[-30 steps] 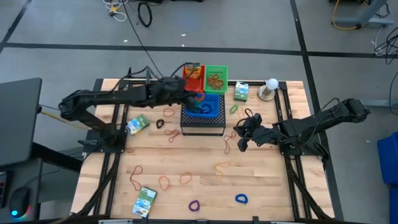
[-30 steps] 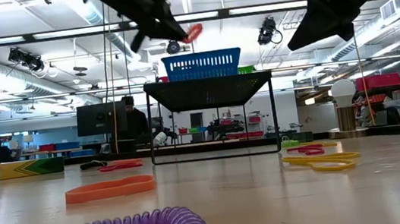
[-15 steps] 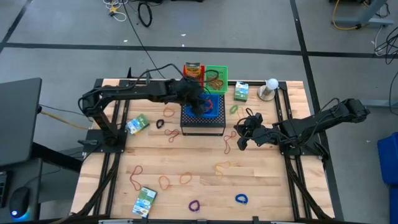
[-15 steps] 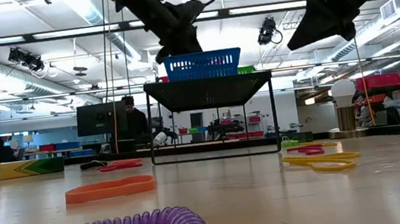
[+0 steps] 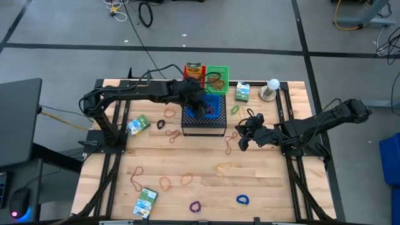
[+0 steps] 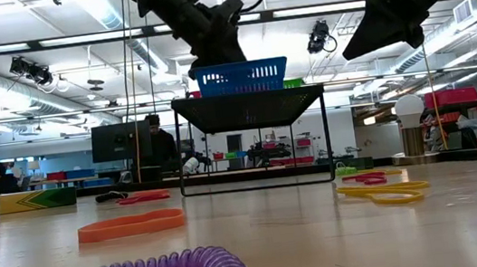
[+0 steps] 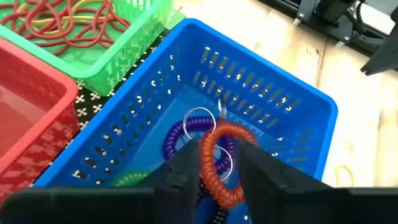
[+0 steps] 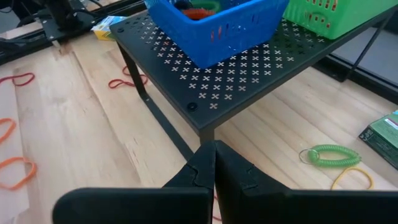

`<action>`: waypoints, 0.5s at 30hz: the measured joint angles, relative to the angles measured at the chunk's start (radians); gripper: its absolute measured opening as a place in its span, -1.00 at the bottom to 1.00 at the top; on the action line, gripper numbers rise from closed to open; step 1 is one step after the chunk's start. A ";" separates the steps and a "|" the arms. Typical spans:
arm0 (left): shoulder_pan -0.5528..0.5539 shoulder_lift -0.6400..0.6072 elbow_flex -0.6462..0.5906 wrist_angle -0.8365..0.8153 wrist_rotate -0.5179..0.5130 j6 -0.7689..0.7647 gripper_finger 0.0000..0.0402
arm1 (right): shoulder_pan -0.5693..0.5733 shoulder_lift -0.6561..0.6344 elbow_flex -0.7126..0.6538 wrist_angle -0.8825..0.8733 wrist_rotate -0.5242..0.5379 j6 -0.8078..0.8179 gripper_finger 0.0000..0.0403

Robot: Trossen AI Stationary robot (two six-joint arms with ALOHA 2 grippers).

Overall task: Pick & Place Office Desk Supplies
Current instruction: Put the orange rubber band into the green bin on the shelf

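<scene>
My left gripper (image 7: 216,171) hangs over the blue basket (image 5: 215,109), which stands on the black perforated box (image 5: 203,127). Its fingers are apart, and an orange coiled loop (image 7: 217,163) with a key ring stands upright between them. A purple loop (image 7: 177,134) and a green loop (image 7: 127,180) lie in the basket. My right gripper (image 5: 241,139) is shut and holds nothing, above the table to the right of the black box. Rubber bands fill the green basket (image 5: 217,78). My left gripper comes slanting down from the table's left over the blue basket. The orange loop's lower part (image 7: 219,194) sits in the gap between the fingers. Whether either finger (image 7: 258,177) touches it, I cannot tell.
A red basket (image 5: 194,72) stands beside the green one. Green-white boxes (image 5: 139,124) (image 5: 145,201) (image 5: 242,92), several rubber bands (image 5: 166,183), and purple (image 5: 195,205), blue (image 5: 242,200), green (image 5: 234,109) and black (image 5: 160,124) loops lie about. A white ball (image 5: 270,87) stands far right.
My left gripper has carried the orange loop from over the red basket toward the table's right and near edge and down, to just over the blue basket, turning as it went. It has kept still for the last half second. My right gripper has stayed put.
</scene>
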 joint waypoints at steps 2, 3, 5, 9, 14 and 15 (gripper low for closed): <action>0.000 0.000 0.000 -0.001 0.014 0.018 -0.34 | 0.000 0.000 0.000 0.000 0.000 0.000 -0.97; 0.001 0.000 0.000 -0.001 0.018 0.030 -0.30 | 0.000 0.000 0.000 0.000 0.000 0.000 -0.97; 0.001 0.000 0.000 0.010 0.022 0.046 -0.24 | 0.000 0.000 0.000 0.001 0.000 0.000 -0.97; 0.011 0.000 0.000 0.047 0.134 0.050 -0.27 | 0.000 0.000 0.000 0.002 0.000 0.001 -0.97; 0.023 -0.024 0.004 0.083 0.138 0.058 -0.61 | 0.000 0.000 0.000 0.002 -0.001 0.001 -0.97; 0.030 -0.032 0.014 0.069 0.138 0.061 -0.71 | 0.000 0.000 0.000 0.002 -0.001 0.001 -0.97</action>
